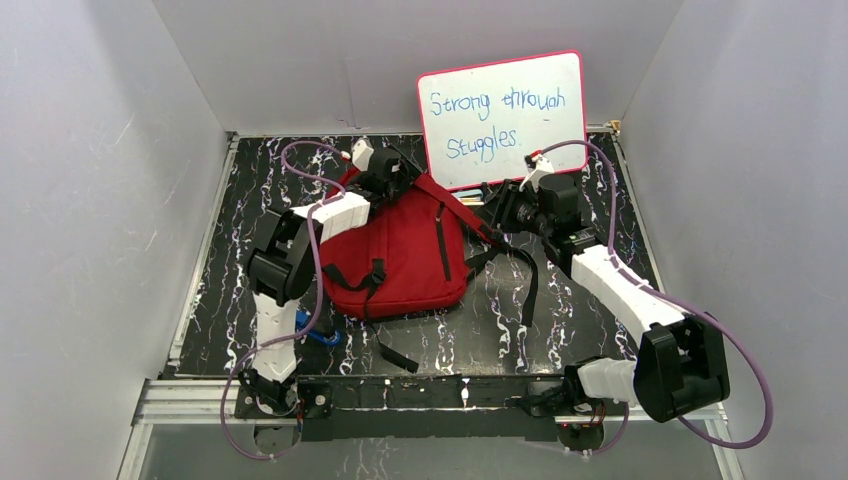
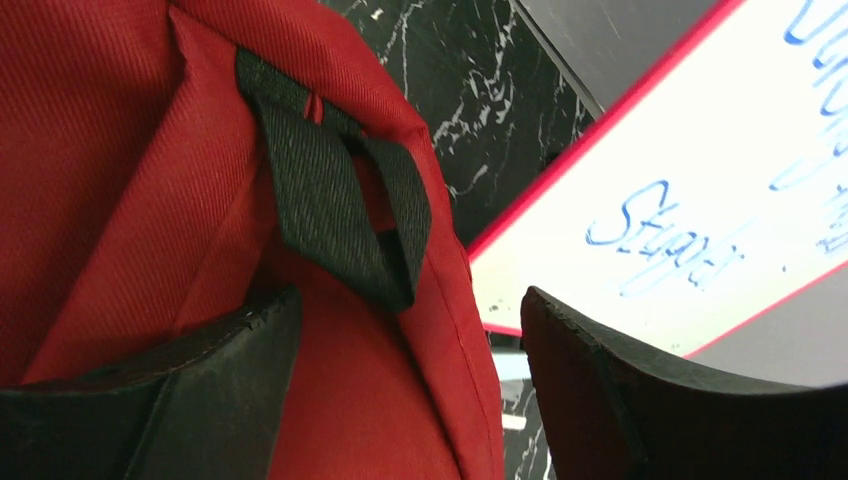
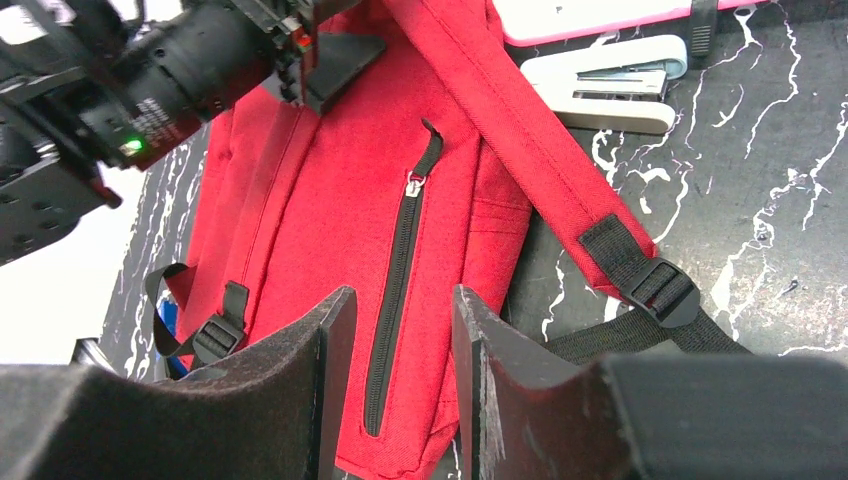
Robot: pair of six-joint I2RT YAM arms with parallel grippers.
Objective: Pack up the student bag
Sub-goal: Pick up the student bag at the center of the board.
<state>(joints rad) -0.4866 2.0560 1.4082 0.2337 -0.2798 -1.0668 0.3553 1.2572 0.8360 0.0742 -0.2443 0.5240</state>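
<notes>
The red bag (image 1: 405, 250) lies flat in the middle of the tabletop (image 1: 480, 345). Its long way runs from the far side to the near side. Its top end, with the black loop (image 2: 340, 210), points away toward the white board (image 1: 500, 115).

The left pincer (image 2: 410, 300) is right at that top end, so the left arm is the nearer one. Its jaws are wide apart and the bag's top edge sits between them. One finger (image 2: 200, 390) touches the red cloth. The other finger (image 2: 640, 400) stands off it with a gap. It is not squeezing the bag yet.

The right pincer (image 3: 402, 295) is off to the bag's right side and looks across it at the front zip (image 3: 405, 240). The zip runs the same way as the bag. Its jaws are partly apart with nothing between them.

I think the next move is for the left pincer to pinch the top edge by the loop.
</notes>
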